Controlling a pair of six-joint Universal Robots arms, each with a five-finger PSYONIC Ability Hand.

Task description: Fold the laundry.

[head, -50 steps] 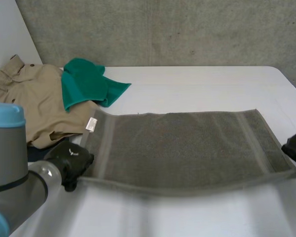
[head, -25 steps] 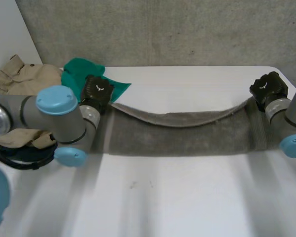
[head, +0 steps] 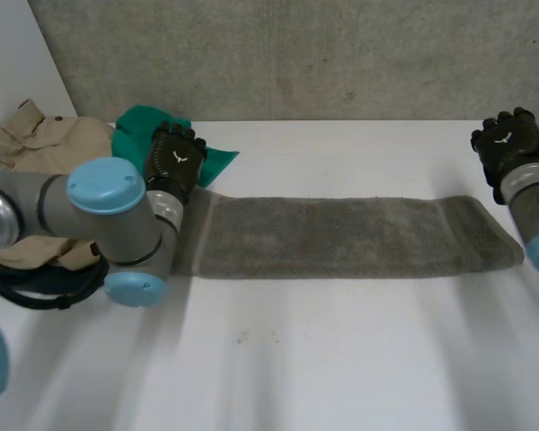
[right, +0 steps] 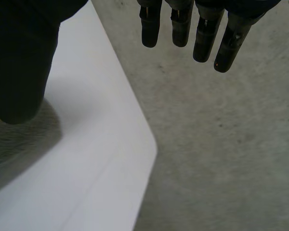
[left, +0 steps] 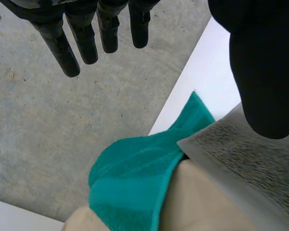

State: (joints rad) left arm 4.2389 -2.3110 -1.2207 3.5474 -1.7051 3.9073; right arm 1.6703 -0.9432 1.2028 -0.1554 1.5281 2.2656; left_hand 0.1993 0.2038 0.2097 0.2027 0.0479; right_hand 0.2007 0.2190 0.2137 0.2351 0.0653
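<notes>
In the head view, your grey towel (head: 341, 235) lay folded into a long flat band across the middle of the white table (head: 341, 359), one end toward each arm. Your left hand (head: 174, 160) hovered just past the towel's left end, above the green cloth (head: 130, 135), with its fingers straight, spread and holding nothing. The beige garment (head: 45, 139) sat bunched at the table's far left corner, touching that green cloth. Your right hand (head: 509, 148) was raised beyond the towel's right end, near the table's far right corner — fingers likewise spread and empty. In the left wrist view, the left hand's fingers (left: 84, 41) hung straight and well apart from its thumb (left: 262, 72), with nothing between them. Under the thumb, a corner of the grey towel (left: 245, 159) lay over the beige garment (left: 207, 207) and touched the green cloth (left: 135, 178). In the right wrist view, the right hand's fingers (right: 183, 24) pointed out over the concrete floor (right: 221, 168), past the white table (right: 111, 159) and its rounded corner. They stood wide of the thumb (right: 19, 62) — open and empty — with the grey towel's end (right: 9, 144) just under that thumb.
</notes>
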